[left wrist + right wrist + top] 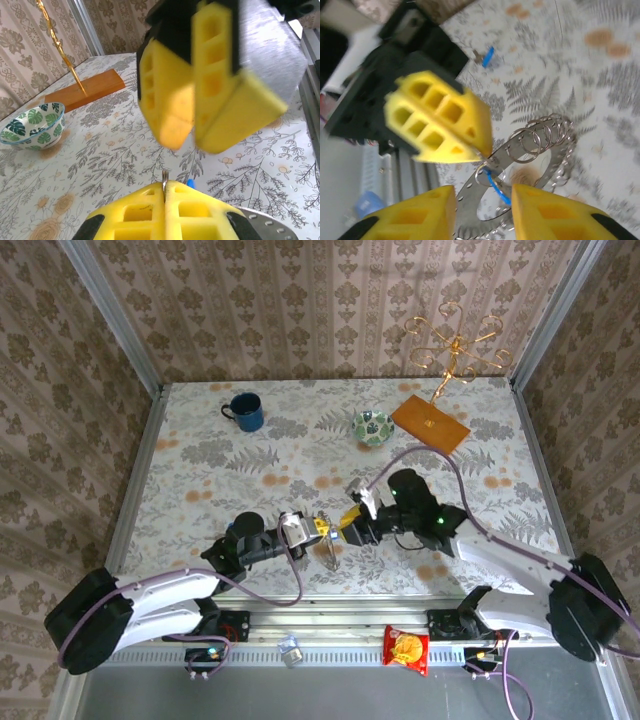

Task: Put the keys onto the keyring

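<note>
The keyring (512,150) is a flat grey metal ring carrying several small split rings (542,137). My left gripper (165,187) is shut on one of its split rings (164,176), which stands upright between the yellow pads. One key (495,185) with a blue head hangs from a split ring on the keyring. My right gripper (482,192) is open, with its fingers either side of that key and not touching it. A second blue key (488,56) lies on the table beyond. In the top view the left gripper (318,530) and right gripper (345,528) meet tip to tip over the keyring (330,552).
A green leaf-patterned bowl (373,427) and a wooden base with a gold stand (430,423) sit at the back right. A blue mug (243,411) is at the back left. A red snack packet (406,648) lies on the near rail.
</note>
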`<state>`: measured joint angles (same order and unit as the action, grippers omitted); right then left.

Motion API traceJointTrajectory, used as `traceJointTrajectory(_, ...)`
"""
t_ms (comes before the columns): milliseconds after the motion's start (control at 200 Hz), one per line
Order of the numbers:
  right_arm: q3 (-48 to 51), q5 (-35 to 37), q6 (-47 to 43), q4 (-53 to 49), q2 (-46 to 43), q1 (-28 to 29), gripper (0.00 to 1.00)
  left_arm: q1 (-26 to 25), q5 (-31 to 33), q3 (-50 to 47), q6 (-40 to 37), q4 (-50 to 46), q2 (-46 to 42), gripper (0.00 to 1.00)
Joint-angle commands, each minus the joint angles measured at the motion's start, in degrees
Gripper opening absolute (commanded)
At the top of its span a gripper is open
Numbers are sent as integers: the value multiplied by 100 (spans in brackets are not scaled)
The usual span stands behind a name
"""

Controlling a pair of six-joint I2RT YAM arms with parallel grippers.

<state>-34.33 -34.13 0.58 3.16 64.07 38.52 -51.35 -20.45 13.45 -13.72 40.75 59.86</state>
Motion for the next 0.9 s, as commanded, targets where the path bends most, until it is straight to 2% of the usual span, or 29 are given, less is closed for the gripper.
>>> traceJointTrajectory(0, 432, 29, -1669, 1065, -331, 49, 39, -40, -264, -53, 241, 444, 69, 0)
traceJointTrajectory(130, 112, 37, -2231, 409, -142, 48, 37, -35, -310, -71, 299, 580, 144, 0)
traceJointTrajectory(270, 189, 264, -2213, 857, 139, 50, 33, -35, -372, -71, 282, 688, 224, 0)
traceJointTrajectory(440, 104, 154, -2106, 1199, 468, 50, 27, -31, -434, -62, 282, 645, 189, 0)
traceJointTrajectory(790, -63, -360, -2123, 1131, 630, 42, 24, -32, -468, -62, 264, 666, 202, 0)
traceJointTrajectory(895, -163, -423, -2187, 974, 709, 52, 18, -25, -477, -62, 286, 680, 185, 0)
